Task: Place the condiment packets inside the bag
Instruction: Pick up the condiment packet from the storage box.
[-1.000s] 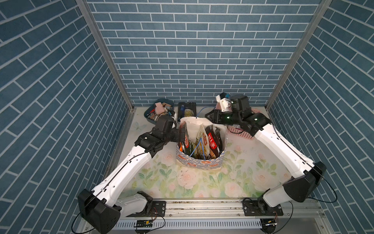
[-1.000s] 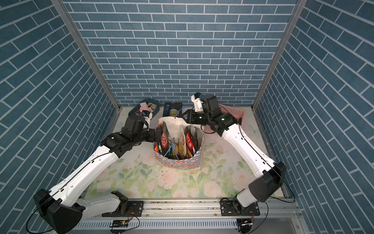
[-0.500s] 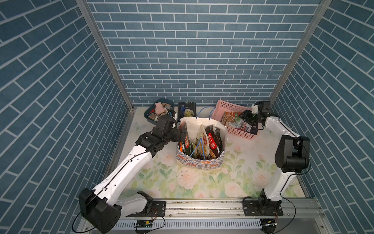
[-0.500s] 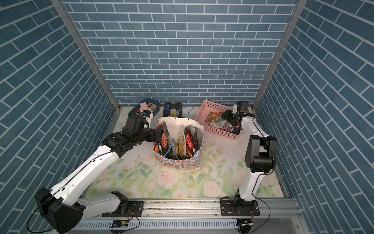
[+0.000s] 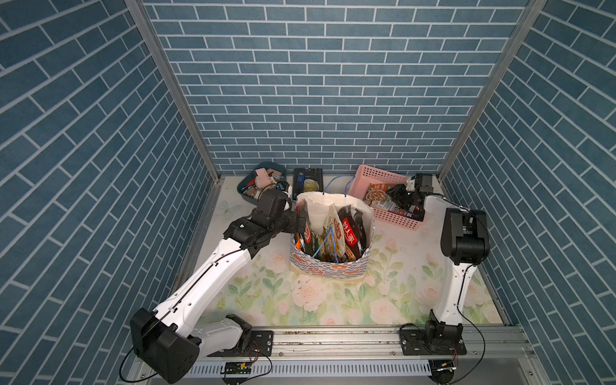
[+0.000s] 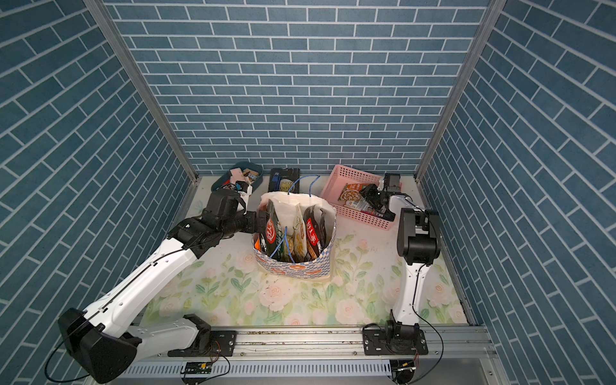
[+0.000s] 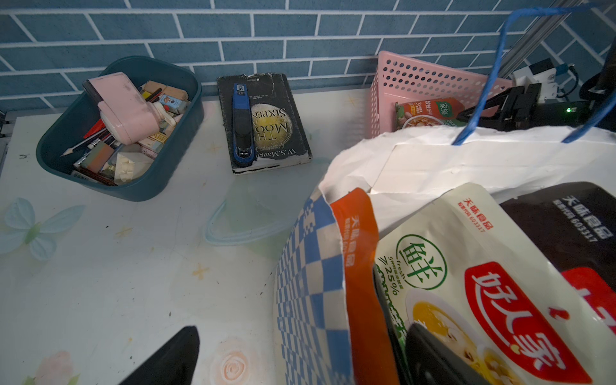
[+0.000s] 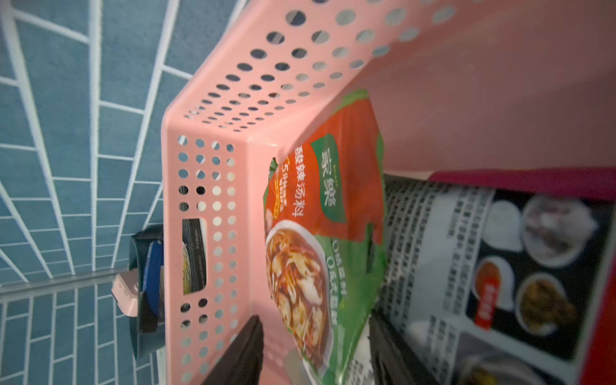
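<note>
the right gripper point(image 8: 315, 320) is hovering half open in the pink basket point(image 8: 206, 140), a red-and-green condiment packet point(image 8: 320, 233) lying lengthwise ahead, its near end between the jaws. the bag point(image 5: 330, 266) is standing off to its side

The white paper carrier bag point(image 5: 328, 266), with a blue-and-white checkered lower band, orange round emblems and blue cord handles, stands upright and open-mouthed on the floral table point(image 5: 300, 300) in front of me, its rim crumpled. Inside it several flat glossy condiment packets point(image 6: 300, 233) stand on edge side by side, their tops above the checkered band. A black and red-orange packet point(image 5: 307, 233) sits against the wall on my left, a pale green-yellow packet point(image 7: 433, 253) in the middle, and a black packet with a red label point(image 5: 348, 233) next to it. To my right, in the pink perforated plastic basket point(image 5: 396, 218), lie a red-orange and green packet point(image 8: 320, 206) showing a soup bowl, and touching it a dark packet with small food pictures point(image 8: 500, 266).
</note>
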Robot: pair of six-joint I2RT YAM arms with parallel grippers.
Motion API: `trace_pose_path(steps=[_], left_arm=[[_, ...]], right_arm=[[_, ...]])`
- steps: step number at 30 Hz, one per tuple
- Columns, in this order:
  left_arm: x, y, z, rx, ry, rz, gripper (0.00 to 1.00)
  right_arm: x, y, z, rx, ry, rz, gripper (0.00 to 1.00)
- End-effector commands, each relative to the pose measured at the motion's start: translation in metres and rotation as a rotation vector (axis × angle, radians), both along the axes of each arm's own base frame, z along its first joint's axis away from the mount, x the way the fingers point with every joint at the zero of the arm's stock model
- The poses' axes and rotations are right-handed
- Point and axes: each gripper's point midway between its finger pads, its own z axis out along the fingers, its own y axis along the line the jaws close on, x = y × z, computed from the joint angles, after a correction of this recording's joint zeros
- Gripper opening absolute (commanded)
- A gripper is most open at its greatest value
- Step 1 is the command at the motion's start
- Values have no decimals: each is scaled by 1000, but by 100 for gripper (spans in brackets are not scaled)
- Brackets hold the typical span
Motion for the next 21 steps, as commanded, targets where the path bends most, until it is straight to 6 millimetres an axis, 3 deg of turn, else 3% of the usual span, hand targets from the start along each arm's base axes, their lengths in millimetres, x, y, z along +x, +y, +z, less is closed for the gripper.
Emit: trace_pose_path(steps=[1,5,9,11,13,16,21], left_arm=[[3,5,-5,27,18,15,100],[3,6,-6,34,22,20,100],[3,8,-5,44,24,26,100],[3,9,-5,46,22,30,100],[3,11,-3,47,16,35,100],[3,12,-1,43,4,41,100],[4,12,-2,39,0,42,100]], right_arm=[[17,8,-14,111,10,-50,48],[29,5,-26,146,1,-114,38],[39,5,-32,170,-35,-134,2],[42,5,-22,156,-80,-123,0],[43,4,-1,120,-146,-99,0],[39,5,45,63,-265,-47,0],[12,5,140,-33,-421,14,0]])
